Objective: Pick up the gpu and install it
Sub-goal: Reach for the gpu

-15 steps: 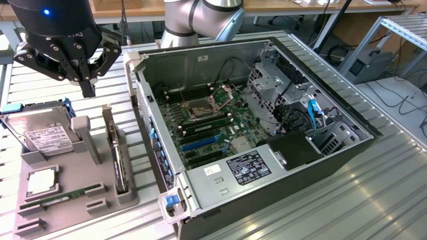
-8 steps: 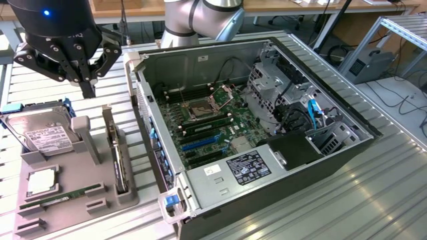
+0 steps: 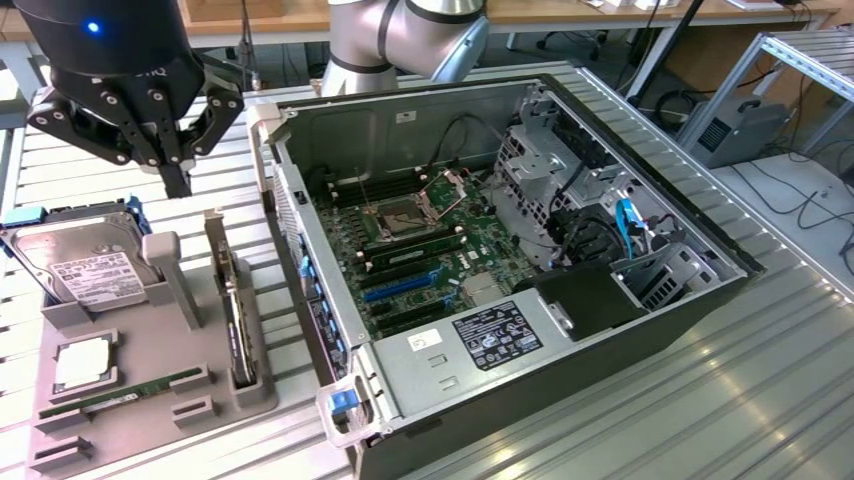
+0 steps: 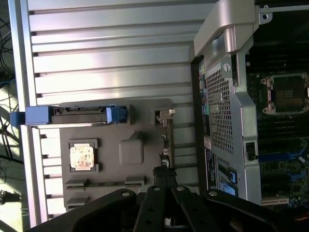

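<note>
End effector [image 3: 175, 186], closed, hovers apparently above the gpu [image 3: 238, 320] standing on edge.

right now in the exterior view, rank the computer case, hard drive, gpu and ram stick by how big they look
1. computer case
2. hard drive
3. gpu, standing edge-on, so it looks like a long thin strip; its rank against the drive is unsure
4. ram stick

No text I can read
White label [image 3: 96, 278] on the hard drive [image 3: 51, 243]; dark sticker [image 3: 501, 336] in the computer case [image 3: 574, 392]; both are illegible.
</note>
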